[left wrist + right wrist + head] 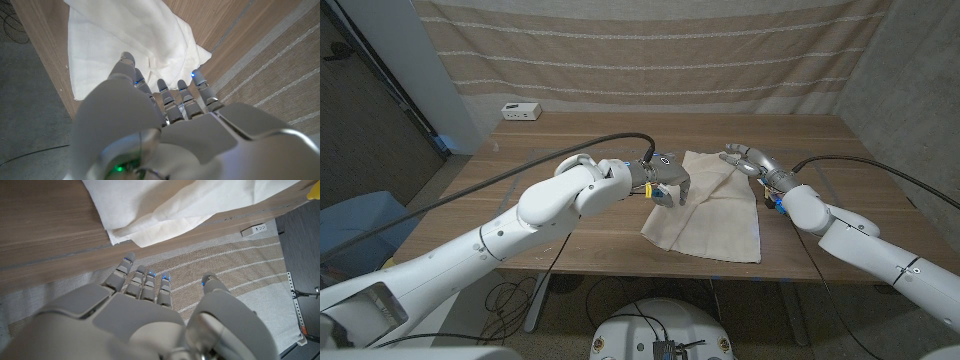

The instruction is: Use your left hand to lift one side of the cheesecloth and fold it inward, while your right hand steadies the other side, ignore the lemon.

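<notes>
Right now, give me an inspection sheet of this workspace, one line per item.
Surface: wooden table, bare wood around the cloth.
Job's things: cheesecloth lies rumpled, its near edge at the table's front edge; lemon only partly seen, at the edge of the right wrist view.
Clutter: small white box at the far left corner.
Hands: left hand at the cloth's left edge, fingers curled toward it, grip not clear; right hand at the far right corner, fingers apart, holding nothing.
Cables: black cable along the left arm, another by the right arm.
Surroundings: striped curtain behind the table.
</notes>
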Robot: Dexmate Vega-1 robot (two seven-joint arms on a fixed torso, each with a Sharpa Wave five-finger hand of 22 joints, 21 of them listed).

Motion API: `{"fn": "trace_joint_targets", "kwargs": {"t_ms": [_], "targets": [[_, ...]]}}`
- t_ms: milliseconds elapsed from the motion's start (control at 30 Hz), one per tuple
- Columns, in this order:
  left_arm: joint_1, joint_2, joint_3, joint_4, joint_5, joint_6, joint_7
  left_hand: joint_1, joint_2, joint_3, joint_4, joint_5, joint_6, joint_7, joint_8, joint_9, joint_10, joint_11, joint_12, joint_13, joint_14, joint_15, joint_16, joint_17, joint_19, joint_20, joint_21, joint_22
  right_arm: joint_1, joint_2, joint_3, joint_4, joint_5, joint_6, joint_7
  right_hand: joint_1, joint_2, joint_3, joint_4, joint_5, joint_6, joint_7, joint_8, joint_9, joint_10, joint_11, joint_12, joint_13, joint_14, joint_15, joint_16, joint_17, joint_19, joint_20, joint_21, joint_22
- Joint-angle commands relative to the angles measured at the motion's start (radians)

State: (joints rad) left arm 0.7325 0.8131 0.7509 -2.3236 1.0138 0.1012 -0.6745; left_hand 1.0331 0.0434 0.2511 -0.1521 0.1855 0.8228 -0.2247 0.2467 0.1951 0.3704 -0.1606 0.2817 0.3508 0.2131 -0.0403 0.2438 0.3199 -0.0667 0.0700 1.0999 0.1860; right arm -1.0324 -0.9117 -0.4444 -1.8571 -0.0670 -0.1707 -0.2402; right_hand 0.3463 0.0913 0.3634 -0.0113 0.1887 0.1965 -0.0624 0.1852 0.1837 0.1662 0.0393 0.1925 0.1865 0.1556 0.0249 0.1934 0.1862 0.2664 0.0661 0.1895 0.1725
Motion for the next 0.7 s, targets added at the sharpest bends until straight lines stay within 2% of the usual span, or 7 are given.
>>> {"fn": "trace_joint_targets", "kwargs": {"t_ms": [33,233,700], "targets": [[0.059,0.042,-0.057,0.009,-0.02,-0.128,0.036,0.003,-0.012,-0.008,0.003,0.007,-0.015,0.002,-0.011,0.002,-0.018,0.006,-0.006,0.004,-0.02,-0.085,-0.006,-0.002,-0.011,0.003,-0.004,0.002,0.003,0.016,-0.016,-0.018,-0.011,-0.026,-0.008,0.003,0.008,0.0,-0.006,0.007,0.008,-0.002,0.006,0.002,0.013,0.001,0.004,0.002,0.007,-0.002,0.004,0.0,0.011,-0.002,0.004,-0.001],[0.091,0.064,-0.072,0.015,-0.003,-0.184,0.088,0.003,-0.019,-0.012,0.002,0.008,-0.019,0.001,-0.015,0.002,-0.021,0.004,-0.006,0.005,-0.018,-0.087,-0.006,-0.005,-0.007,0.0,-0.004,0.002,0.01,0.024,-0.026,-0.018,-0.017,-0.03,-0.008,0.002,0.009,0.0,-0.006,0.007,0.008,-0.001,0.006,0.002,0.013,0.001,0.003,0.002,0.007,-0.002,0.003,0.0,0.011,-0.002,0.004,-0.001],[0.138,0.096,-0.079,0.051,0.083,-0.304,0.192,0.05,-0.019,-0.004,-0.015,0.015,-0.026,0.001,-0.025,0.002,-0.036,-0.013,-0.009,0.007,-0.026,-0.097,-0.012,-0.017,0.004,-0.009,-0.003,0.001,0.009,0.029,-0.035,-0.021,-0.02,-0.039,-0.009,0.002,0.009,0.0,-0.008,0.007,0.009,0.001,0.006,0.002,0.016,0.004,0.004,0.002,0.009,-0.002,0.004,-0.001,0.013,-0.001,0.005,-0.001]]}}
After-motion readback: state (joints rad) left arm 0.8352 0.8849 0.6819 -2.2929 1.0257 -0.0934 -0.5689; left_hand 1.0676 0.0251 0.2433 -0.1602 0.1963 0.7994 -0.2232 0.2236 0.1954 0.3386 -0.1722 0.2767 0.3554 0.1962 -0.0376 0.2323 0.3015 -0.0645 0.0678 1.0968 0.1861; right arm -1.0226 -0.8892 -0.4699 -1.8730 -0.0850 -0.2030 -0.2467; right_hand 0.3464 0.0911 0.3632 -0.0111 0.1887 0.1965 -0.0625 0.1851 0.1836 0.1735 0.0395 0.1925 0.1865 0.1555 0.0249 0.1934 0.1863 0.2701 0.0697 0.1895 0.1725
